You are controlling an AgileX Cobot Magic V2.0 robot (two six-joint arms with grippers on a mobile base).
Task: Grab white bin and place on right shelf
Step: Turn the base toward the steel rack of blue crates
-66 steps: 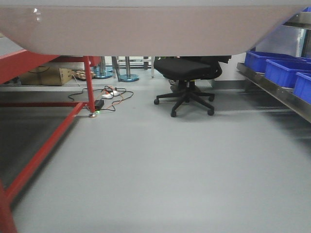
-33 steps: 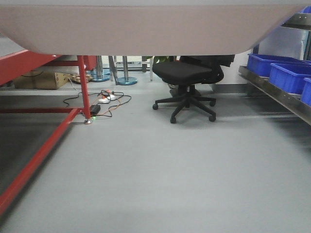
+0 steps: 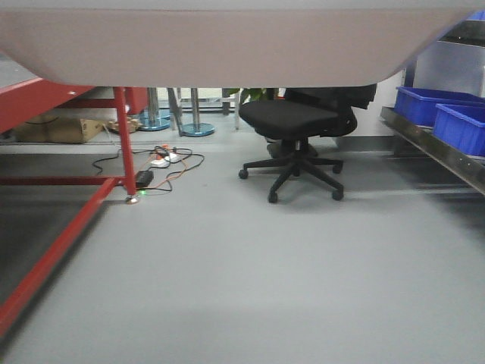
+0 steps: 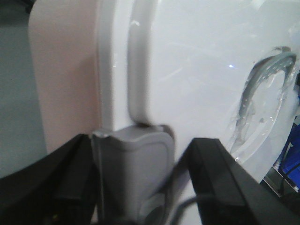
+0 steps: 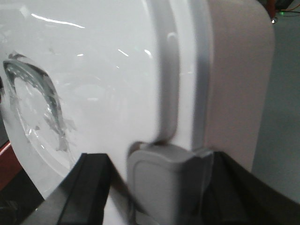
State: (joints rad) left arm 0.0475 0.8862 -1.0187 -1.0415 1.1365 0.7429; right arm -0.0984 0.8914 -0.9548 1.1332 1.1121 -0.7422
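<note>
The white bin (image 3: 227,45) fills the top of the front view, its pinkish underside raised well above the floor. In the left wrist view its glossy white lid (image 4: 201,61) and a grey end latch (image 4: 133,168) show, and my left gripper (image 4: 140,185) is closed around that latch. In the right wrist view the lid (image 5: 93,61) and the other grey latch (image 5: 164,183) show, with my right gripper (image 5: 164,190) closed around it. The right shelf (image 3: 439,152) runs along the right edge, its steel rail below the level of the bin.
Blue bins (image 3: 458,121) sit on the right shelf. A red-legged table (image 3: 121,144) stands at the left. A black office chair (image 3: 295,121) is ahead at centre, with cables and a power strip (image 3: 163,161) on the grey floor near the table leg.
The view has moved forward: the table leg has slid left, and the chair and blue bins have shifted right and grown. The bin stays at the top of the view.
</note>
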